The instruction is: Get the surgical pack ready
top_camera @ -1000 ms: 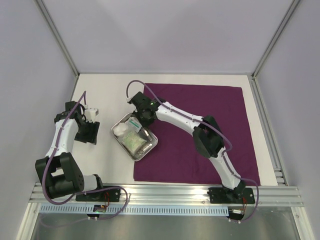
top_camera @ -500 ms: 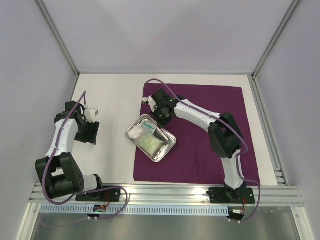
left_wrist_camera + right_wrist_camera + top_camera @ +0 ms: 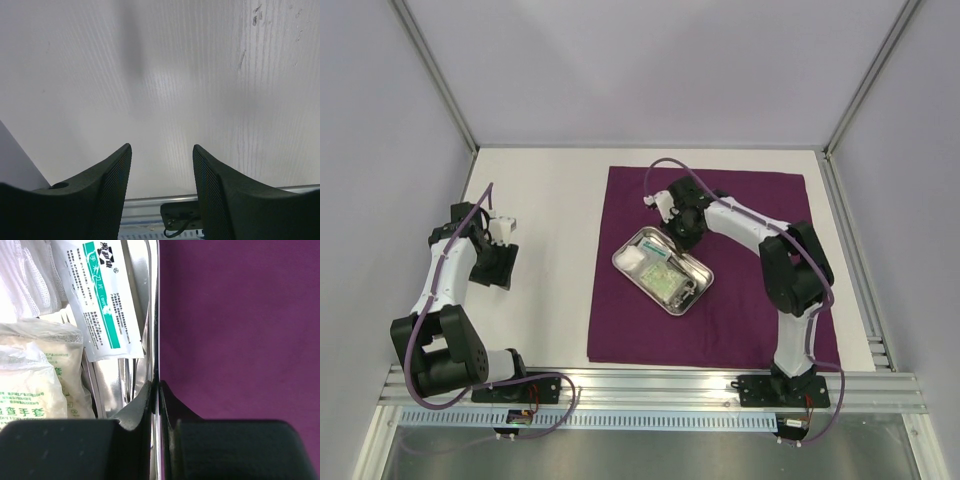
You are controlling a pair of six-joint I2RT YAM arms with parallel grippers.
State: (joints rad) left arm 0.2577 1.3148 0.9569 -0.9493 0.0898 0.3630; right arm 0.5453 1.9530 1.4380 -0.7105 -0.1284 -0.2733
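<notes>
A deep-purple fabric sheet lies flat on the white table. On its left half stands a shiny steel tray, turned at an angle. The tray holds white gauze and clear packets. My right gripper is shut on the tray's far rim. In the right wrist view the fingers pinch the thin rim, with a green-printed packet inside and purple sheet outside. My left gripper hangs open over bare table at the far left, nothing between its fingers.
An aluminium rail runs along the near edge and also shows in the left wrist view. Pale walls close in the table on three sides. A strip of white table lies between the left arm and the sheet.
My right gripper has dragged the tray to the right, from the sheet's left edge fully onto the purple sheet. The left arm has not moved.
</notes>
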